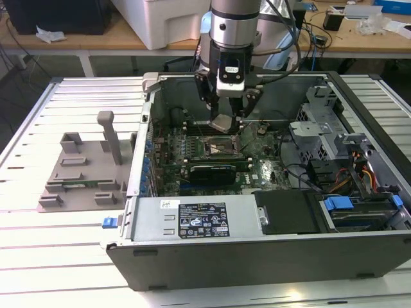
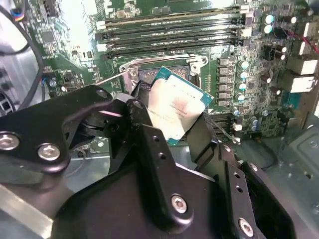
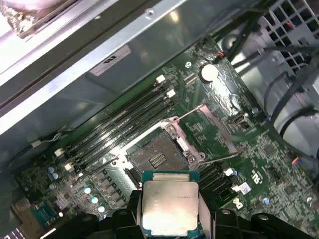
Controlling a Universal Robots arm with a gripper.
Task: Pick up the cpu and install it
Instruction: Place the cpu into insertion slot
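slatted tbl (image 1: 51,256) | on it: open pc case (image 1: 257,263) | grey jig (image 1: 77,176)

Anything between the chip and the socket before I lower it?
Nothing visible. The gripper holds the chip above the socket, whose contact area lies uncovered.
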